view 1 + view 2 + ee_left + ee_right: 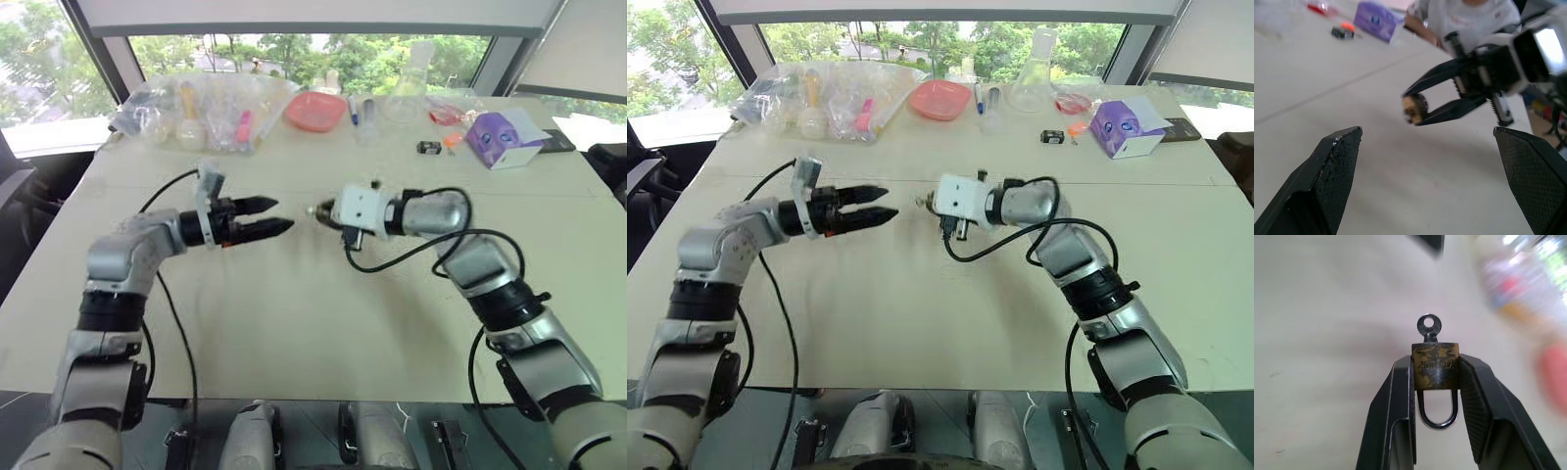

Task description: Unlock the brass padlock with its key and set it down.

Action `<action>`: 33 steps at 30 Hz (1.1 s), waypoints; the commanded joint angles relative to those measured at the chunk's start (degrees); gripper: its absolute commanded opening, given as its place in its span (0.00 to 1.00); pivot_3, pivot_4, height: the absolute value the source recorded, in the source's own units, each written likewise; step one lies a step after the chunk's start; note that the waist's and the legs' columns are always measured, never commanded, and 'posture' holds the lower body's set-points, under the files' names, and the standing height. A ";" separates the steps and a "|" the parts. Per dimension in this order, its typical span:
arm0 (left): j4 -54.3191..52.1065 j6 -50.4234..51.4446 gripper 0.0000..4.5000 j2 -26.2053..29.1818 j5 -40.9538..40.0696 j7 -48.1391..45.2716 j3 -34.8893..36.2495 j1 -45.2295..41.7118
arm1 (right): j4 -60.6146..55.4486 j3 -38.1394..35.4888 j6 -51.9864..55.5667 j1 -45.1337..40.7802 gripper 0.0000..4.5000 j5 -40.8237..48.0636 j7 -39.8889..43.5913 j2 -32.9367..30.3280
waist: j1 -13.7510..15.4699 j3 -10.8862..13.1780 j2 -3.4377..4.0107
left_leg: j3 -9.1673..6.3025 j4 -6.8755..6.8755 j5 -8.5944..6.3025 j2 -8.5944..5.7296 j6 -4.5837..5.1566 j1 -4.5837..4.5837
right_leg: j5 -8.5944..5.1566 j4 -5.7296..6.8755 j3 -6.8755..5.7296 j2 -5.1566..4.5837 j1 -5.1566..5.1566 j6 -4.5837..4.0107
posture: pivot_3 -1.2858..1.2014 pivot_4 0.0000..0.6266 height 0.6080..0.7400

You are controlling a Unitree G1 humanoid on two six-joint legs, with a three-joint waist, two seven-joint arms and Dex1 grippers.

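Note:
My right gripper point(1435, 361) is shut on the brass padlock point(1435, 364), pinching its golden-brown body by the sides and holding it above the table. The silvery shackle hangs back between the fingers. The key point(1428, 327) sticks out of the padlock's far end, its small ring showing. In the eye views the padlock point(315, 210) sits at the right gripper's tip, facing my left gripper point(279, 216) across a short gap. The left gripper is open and empty, and its two fingers point(1337, 161) frame the padlock point(1413, 108) in the left wrist view.
The beige table point(294, 323) stretches below both arms. Along its far edge lie clear plastic bags point(196, 113), a pink plate point(315, 110), a glass flask point(416, 73), a small black box point(428, 148) and a purple box point(500, 137). A person point(1464, 19) sits beyond the table.

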 commanded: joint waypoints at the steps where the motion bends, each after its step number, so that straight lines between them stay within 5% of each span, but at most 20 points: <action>1: 2.24 -1.30 1.00 -0.87 0.33 -1.35 -0.30 -2.23 | -5.90 -1.18 1.98 0.91 0.15 -1.98 -1.58 -0.25 | 0.03 0.00 0.00 | 0.01 0.00 0.00 0.00 0.00 0.02 | 0.00 0.00 0.00 0.00 0.02 0.00 | 0.52 0.24 0.95; 5: 5.00 -2.17 0.81 -2.44 0.58 -2.82 -0.91 -4.62 | -8.79 -1.42 4.49 0.62 0.15 -2.81 -2.25 0.83 | 0.24 0.00 -0.01 | 0.04 0.02 0.00 -0.02 0.00 0.00 | 0.00 0.00 0.00 -0.01 0.02 0.00 | 0.52 0.24 0.95; 9: 6.55 -1.59 0.36 -3.89 -0.25 -3.64 -0.42 -6.84 | -10.44 -1.17 5.72 0.54 0.15 -3.58 -2.50 1.29 | 0.30 0.00 -0.01 | 0.02 0.02 0.00 -0.03 0.00 -0.02 | 0.00 -0.02 0.00 -0.01 0.03 0.00 | 0.52 0.24 0.95; 20: 8.85 -3.13 0.36 -4.27 1.94 -5.62 -1.97 -8.08 | -12.12 -1.10 6.81 0.44 0.15 -4.16 -2.49 1.91 | 0.15 0.00 -0.01 | 0.01 0.01 0.00 -0.02 0.00 -0.01 | 0.00 -0.01 0.00 0.00 0.01 0.00 | 0.52 0.24 0.95; 23: 9.01 -3.47 0.03 -4.07 2.30 -6.30 -2.26 -8.03 | -12.13 -1.09 6.81 0.36 0.15 -4.27 -2.49 2.14 | 0.23 0.00 -0.01 | 0.00 0.01 0.00 -0.03 0.00 -0.01 | 0.00 -0.01 0.00 0.00 0.02 0.00 | 0.52 0.24 0.95; 29: 8.62 -5.41 0.01 -4.17 3.72 -7.38 -2.89 -8.17 | -12.55 -0.90 7.03 0.28 0.15 -4.22 -2.20 2.46 | 0.20 0.00 -0.01 | 0.00 0.01 0.00 -0.03 0.00 -0.01 | 0.00 -0.02 0.00 0.00 0.02 0.00 | 0.52 0.24 0.95; 33: 7.60 -19.31 0.01 -3.59 12.43 -6.79 -6.92 -7.37 | -12.56 -0.93 7.41 0.39 0.15 -4.15 -2.00 2.38 | 0.24 0.00 -0.01 | 0.01 0.01 0.00 -0.03 0.00 -0.01 | 0.00 -0.02 0.00 -0.01 0.02 0.00 | 0.52 0.24 0.95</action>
